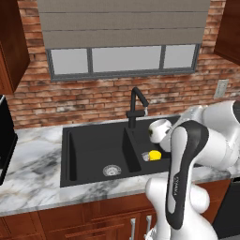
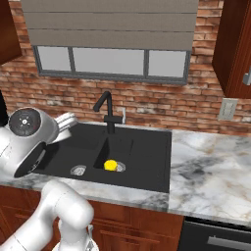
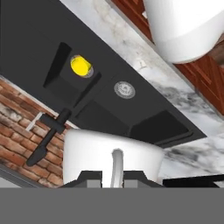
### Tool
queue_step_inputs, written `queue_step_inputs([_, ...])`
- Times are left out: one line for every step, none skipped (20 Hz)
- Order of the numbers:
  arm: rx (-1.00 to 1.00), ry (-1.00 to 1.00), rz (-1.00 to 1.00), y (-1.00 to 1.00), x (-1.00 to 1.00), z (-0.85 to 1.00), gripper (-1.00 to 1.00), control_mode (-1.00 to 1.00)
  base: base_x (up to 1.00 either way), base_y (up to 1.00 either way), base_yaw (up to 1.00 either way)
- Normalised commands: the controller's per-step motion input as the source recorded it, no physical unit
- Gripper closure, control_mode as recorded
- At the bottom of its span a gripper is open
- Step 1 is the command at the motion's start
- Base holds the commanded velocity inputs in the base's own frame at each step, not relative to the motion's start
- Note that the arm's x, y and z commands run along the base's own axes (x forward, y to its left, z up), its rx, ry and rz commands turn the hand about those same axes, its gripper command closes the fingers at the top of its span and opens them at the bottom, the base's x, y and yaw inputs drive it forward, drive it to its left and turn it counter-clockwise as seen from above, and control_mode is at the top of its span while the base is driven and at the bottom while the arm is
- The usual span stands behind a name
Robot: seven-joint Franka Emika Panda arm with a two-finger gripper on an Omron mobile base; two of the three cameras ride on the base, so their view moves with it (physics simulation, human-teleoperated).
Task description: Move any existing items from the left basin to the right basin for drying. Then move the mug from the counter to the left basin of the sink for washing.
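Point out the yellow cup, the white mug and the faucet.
yellow cup [image 2: 111, 165]: right base view, its yellow top, in the narrower basin.
white mug [image 3: 113, 161]: hand view, its side wall.
faucet [image 1: 135, 108]: left base view, its upright neck.

cup [image 1: 154, 154] in right basin [image 1: 140, 145], mug [image 1: 159, 127] above

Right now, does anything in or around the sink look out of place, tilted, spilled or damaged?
Nothing looks spilled or broken. The small yellow item sits in the narrower right basin, over its drain, not on bare floor. The white mug is held in the gripper, above the sink. The wider left basin holds only its drain.
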Motion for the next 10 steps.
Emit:
queue_step_inputs([0.00, 0.00, -0.11, 0.35, 0.00, -0.03, 1.00, -1.00, 0.00, 0.00, 0.00])
queue_step_inputs([0.00, 0.00, -0.08, 0.24, 0.00, -0.03, 1.00, -1.00, 0.00, 0.00, 0.00])
queue_step_inputs([0.00, 0.00, -0.05, 0.16, -0.02, -0.06, 1.00, -1.00, 0.00, 0.00, 0.00])
queue_step_inputs([0.00, 0.00, -0.01, 0.10, -0.03, -0.08, 1.00, -1.00, 0.00, 0.00, 0.00])
queue_step_inputs([0.00, 0.00, 0.00, 0.11, -0.06, -0.09, 1.00, -1.00, 0.00, 0.00, 0.00])
queue_step_inputs([-0.01, 0.00, 0.00, 0.15, -0.04, -0.08, 1.00, -1.00, 0.00, 0.00, 0.00])
queue_step_inputs([-0.02, 0.00, 0.00, 0.17, -0.03, -0.08, 1.00, -1.00, 0.00, 0.00, 0.00])
queue_step_inputs([0.00, 0.00, 0.00, 0.13, 0.00, -0.06, 1.00, -1.00, 0.00, 0.00, 0.00])
queue_step_inputs([0.00, 0.00, 0.00, 0.15, 0.00, -0.06, 1.00, -1.00, 0.00, 0.00, 0.00])
queue_step_inputs([0.00, 0.00, 0.00, 0.17, 0.00, -0.05, 1.00, -1.00, 0.00, 0.00, 0.00])
